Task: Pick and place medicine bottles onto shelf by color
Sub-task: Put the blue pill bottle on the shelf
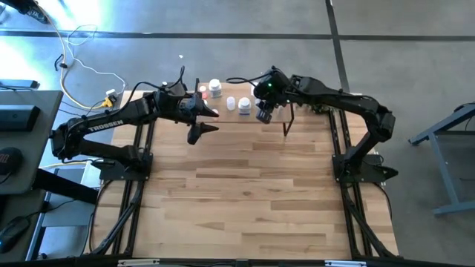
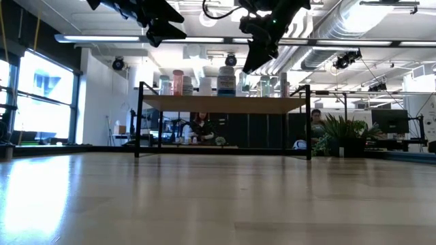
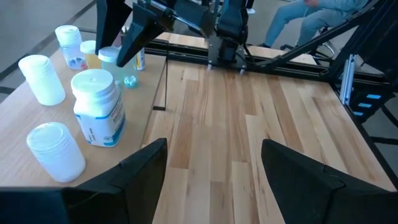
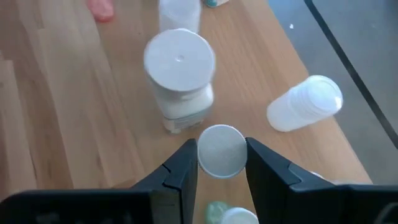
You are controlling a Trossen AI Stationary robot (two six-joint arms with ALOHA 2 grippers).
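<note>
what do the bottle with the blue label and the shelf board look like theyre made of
The white cylindrical bottle with a blue label looks like matte opaque plastic, with a soft sheen on its cap. The low light-wood shelf board looks like satin-finished wood, with visible grain, on thin black legs, probably metal.

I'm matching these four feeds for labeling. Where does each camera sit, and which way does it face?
High view: above the table, looking straight down; both arms, left gripper, right gripper, bottles on the shelf.
Low view: at tabletop height, looking level at the shelf and room; both arms come in from above.
Left wrist view: on the left arm, looking across the table; its open gripper in front.
Right wrist view: on the right arm, looking down; gripper around a small bottle.
Shared: both wrist views show the large white bottle.
</note>
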